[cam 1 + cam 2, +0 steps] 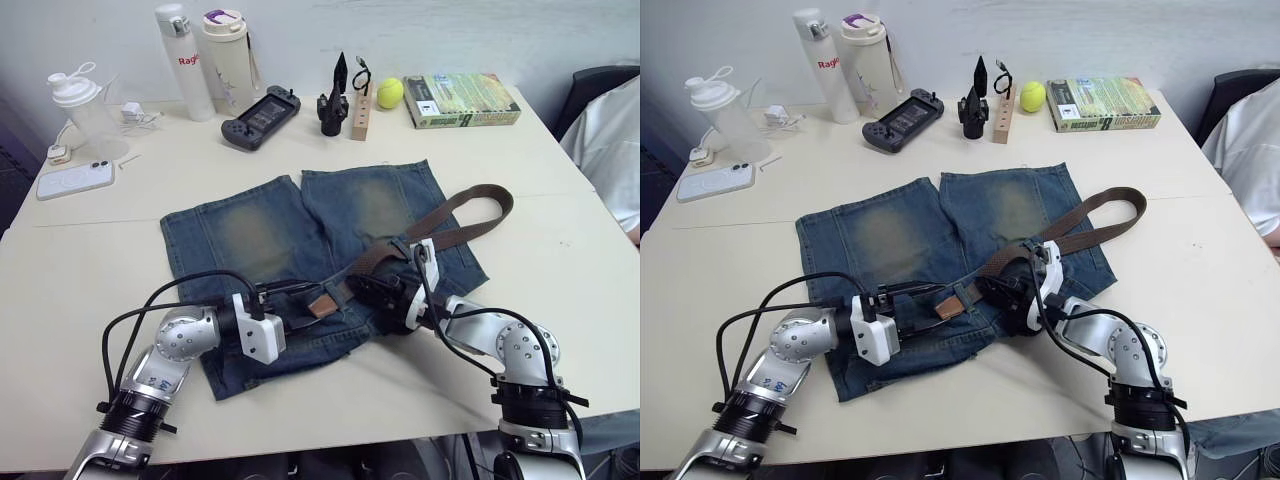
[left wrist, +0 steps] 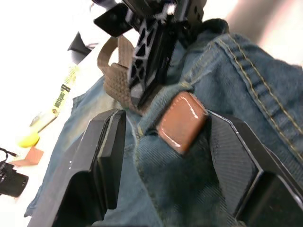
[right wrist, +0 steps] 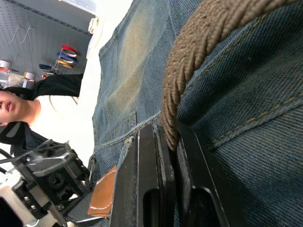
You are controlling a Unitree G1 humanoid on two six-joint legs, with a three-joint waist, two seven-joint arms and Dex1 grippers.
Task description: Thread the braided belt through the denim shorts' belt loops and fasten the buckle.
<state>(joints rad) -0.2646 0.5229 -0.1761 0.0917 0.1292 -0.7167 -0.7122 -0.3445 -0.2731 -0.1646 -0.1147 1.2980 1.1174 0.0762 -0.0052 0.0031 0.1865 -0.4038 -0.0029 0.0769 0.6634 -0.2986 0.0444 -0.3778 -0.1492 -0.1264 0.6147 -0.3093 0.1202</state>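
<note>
The denim shorts [image 1: 260, 230] lie flat on the table, waistband towards me. The braided belt [image 1: 470, 215] curves from the right leg back to the waistband and ends in a tan tip [image 1: 322, 305]. In the left wrist view my left gripper [image 2: 165, 156] is open, one finger on each side of the tan tip [image 2: 182, 122]. My right gripper [image 1: 365, 287] is shut on the belt just behind the tip; the right wrist view shows the strap [image 3: 199, 52] pinched between its fingers [image 3: 156, 189]. I cannot single out the belt loops here. The buckle is hidden.
Along the far edge of the table stand two bottles [image 1: 205, 60], a game controller [image 1: 260, 115], a wooden block [image 1: 362, 112], a tennis ball [image 1: 390, 93] and a book [image 1: 462, 100]. A phone [image 1: 75, 180] lies far left. A person's sleeve [image 1: 610, 150] shows at right.
</note>
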